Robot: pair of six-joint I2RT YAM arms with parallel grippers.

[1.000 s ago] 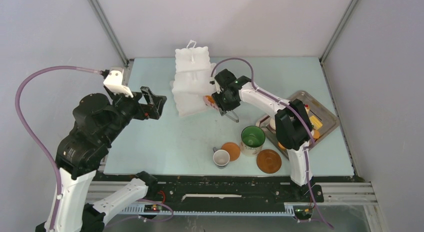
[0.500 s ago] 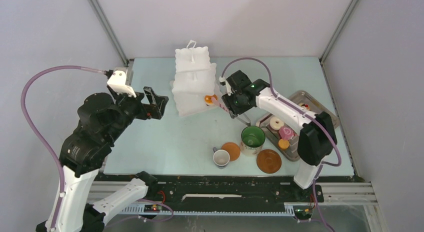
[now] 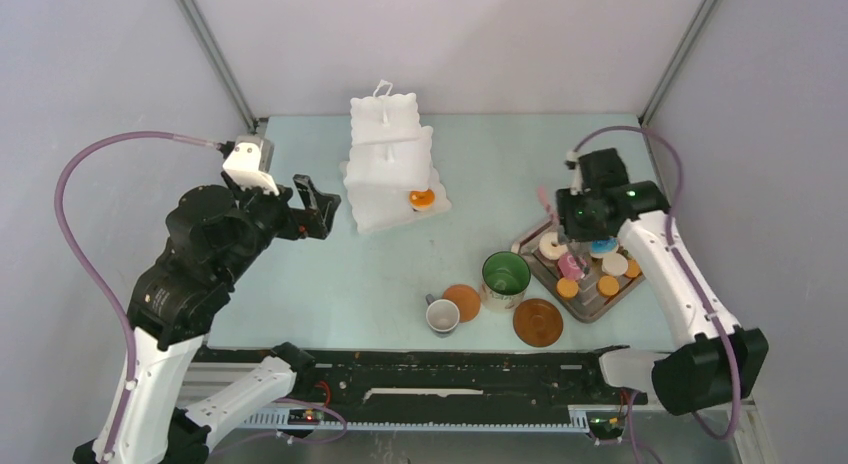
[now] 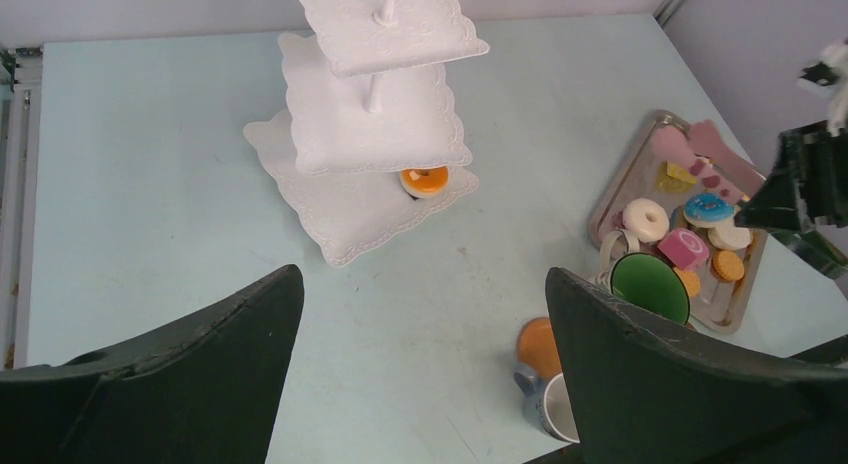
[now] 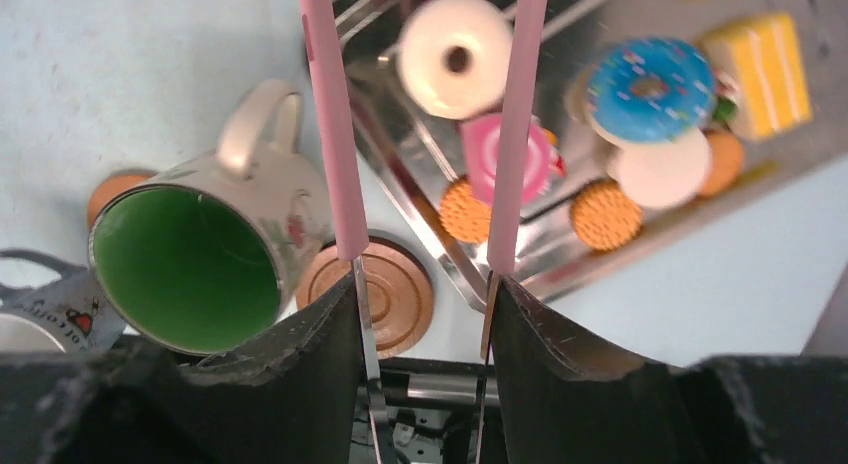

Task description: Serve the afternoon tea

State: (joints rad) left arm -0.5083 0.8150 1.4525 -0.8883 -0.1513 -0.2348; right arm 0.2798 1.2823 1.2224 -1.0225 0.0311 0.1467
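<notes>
The white three-tier stand (image 3: 390, 164) (image 4: 370, 134) rises at the back of the table, with one orange pastry (image 3: 422, 198) (image 4: 424, 180) on its bottom tier. My right gripper (image 3: 585, 212) (image 5: 425, 294) is shut on the pink tongs (image 5: 335, 134), hovering over the tray; the tong arms are spread and hold nothing. Below them lie a white doughnut (image 5: 455, 56), a pink cake (image 5: 505, 159), a blue doughnut (image 5: 648, 89), a yellow wedge (image 5: 770, 72) and orange rounds (image 5: 605, 214). My left gripper (image 3: 312, 206) (image 4: 425, 314) stands open and empty, left of the stand.
The grey metal tray (image 3: 542, 274) sits at the right. The green-lined mug (image 3: 505, 274) (image 5: 185, 269) stands just off its left corner. In front stand a white cup (image 3: 442, 316), an orange disc (image 3: 462, 301) and the brown saucer (image 3: 538, 322) (image 5: 385, 294).
My right arm has swung from the stand back over the tray with the tongs. The orange pastry stayed on the bottom tier. The left arm shifted slightly right.
</notes>
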